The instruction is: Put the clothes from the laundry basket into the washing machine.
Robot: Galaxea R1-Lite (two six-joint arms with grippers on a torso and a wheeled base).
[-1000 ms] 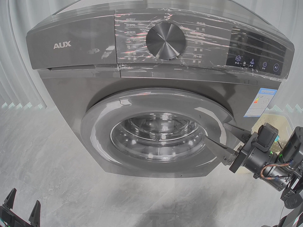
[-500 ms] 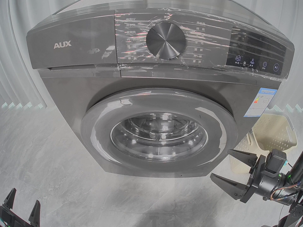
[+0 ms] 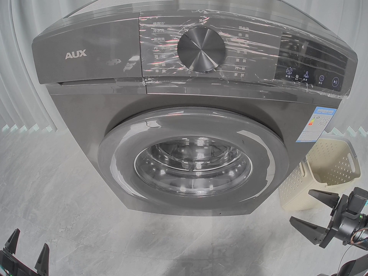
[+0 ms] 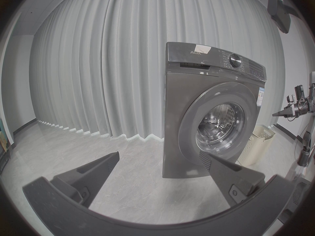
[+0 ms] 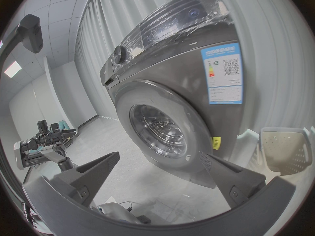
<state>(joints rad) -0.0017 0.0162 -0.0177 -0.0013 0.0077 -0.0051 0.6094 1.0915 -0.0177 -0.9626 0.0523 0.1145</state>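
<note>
While washing machine door (image 3: 191,161) sits shut, left gripper (image 3: 30,239), right gripper (image 3: 301,206): jaws open.

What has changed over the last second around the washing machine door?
The right gripper has pulled back from the right edge of the door, moving down and toward the robot's right. It now hangs open near the laundry basket, holding nothing. The door stays shut, the basket has not moved, and the left gripper stays open, low on the left.

Pale pleated curtain (image 4: 98,66), glossy grey marble floor (image 3: 57,196), white panelled ceiling (image 5: 65,4)
</note>
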